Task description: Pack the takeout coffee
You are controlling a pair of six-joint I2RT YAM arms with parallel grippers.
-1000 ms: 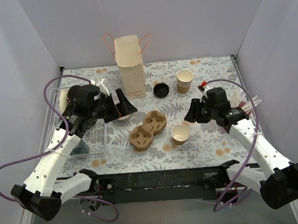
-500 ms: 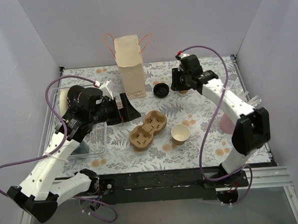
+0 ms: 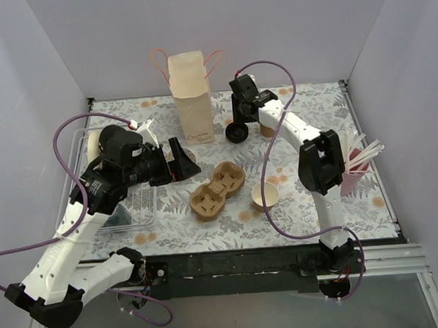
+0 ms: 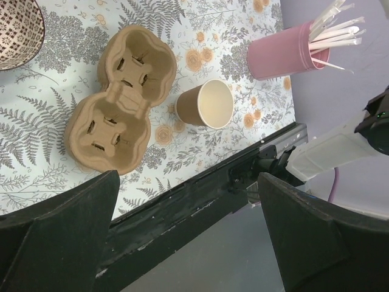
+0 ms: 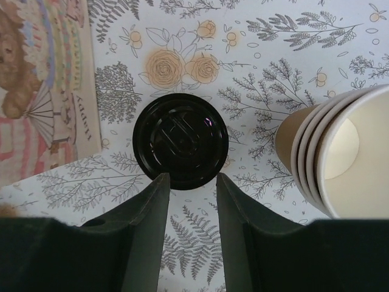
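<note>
The takeout coffee's cream-tan paper cup (image 3: 265,195) (image 4: 206,104) stands lidless and open-topped, right of the brown pulp carrier (image 3: 217,190) (image 4: 121,103). Its round black lid (image 3: 236,133) (image 5: 181,140) lies flat on the table near the back, beside the paper bag (image 3: 191,99). My right gripper (image 3: 240,121) (image 5: 191,177) hovers over the lid's near edge. Its jaws are partly open, narrower than the lid, with nothing between them. My left gripper (image 3: 182,157) (image 4: 188,182) is wide open and empty, left of the carrier.
A stack of lidless paper cups (image 5: 340,155) stands just right of the lid. A pink holder with wrapped straws (image 3: 355,173) (image 4: 282,55) is at the right edge. A clear plastic bin (image 3: 137,205) sits on the left, and a patterned bowl (image 4: 15,30) sits near the left gripper.
The right arm has swung from the table's right side to the back and now hangs over the black lid, jaws a little narrower. The left arm shifted only slightly.
</note>
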